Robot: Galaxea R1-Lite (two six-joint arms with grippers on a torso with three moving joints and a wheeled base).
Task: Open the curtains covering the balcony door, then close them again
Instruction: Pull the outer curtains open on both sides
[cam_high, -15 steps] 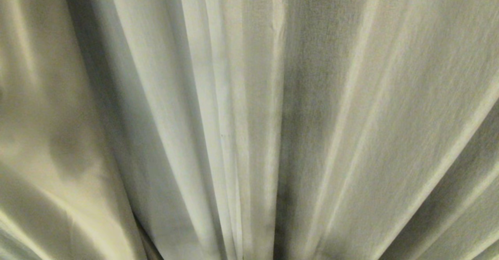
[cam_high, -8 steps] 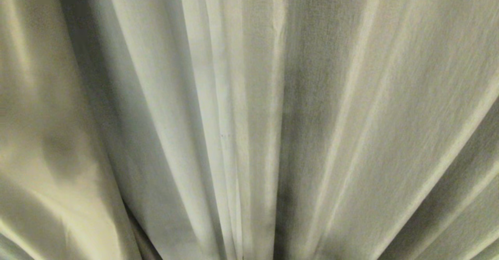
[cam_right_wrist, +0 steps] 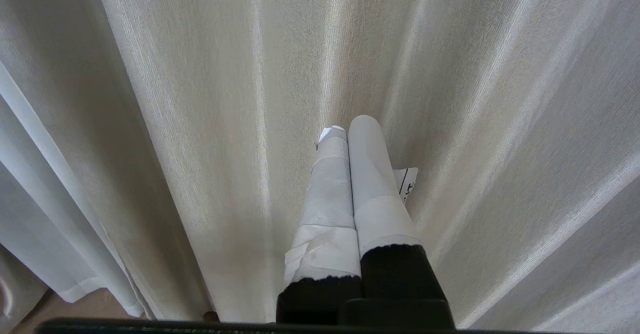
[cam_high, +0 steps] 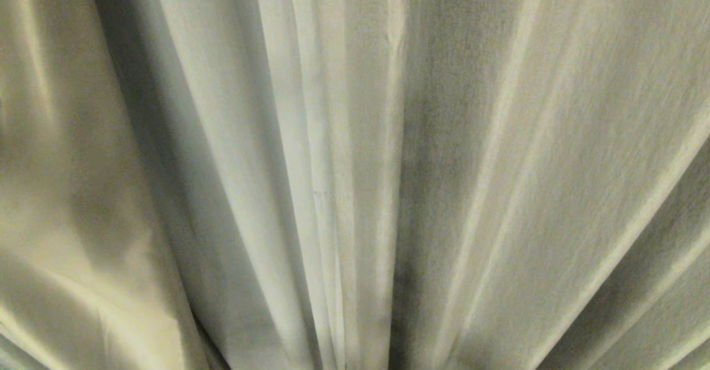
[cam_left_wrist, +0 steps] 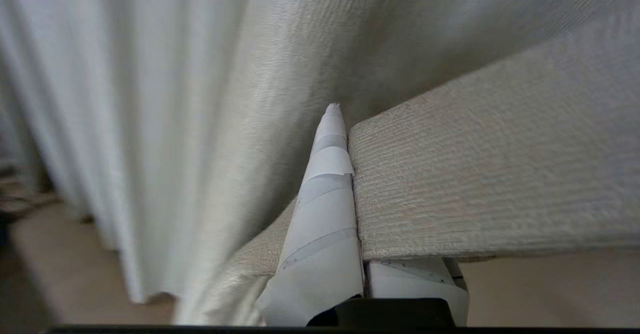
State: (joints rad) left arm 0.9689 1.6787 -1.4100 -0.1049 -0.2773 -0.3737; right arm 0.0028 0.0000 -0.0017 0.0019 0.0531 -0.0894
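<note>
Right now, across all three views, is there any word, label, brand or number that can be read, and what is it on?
Nothing can be read.
Right wrist view: a small white tag sticks out beside the right gripper and carries dark marks, too small and too cut off to read.
Head view: only plain curtains, no print.
Left wrist view: the left gripper and the curtain fabric show no lettering.

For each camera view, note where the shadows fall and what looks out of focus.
Head view: dark shadows run down the folds of the curtains. Left wrist view: far pleats and floor are blurred. Right wrist view: soft light glows through the fabric, dimmer at the sides.
</note>
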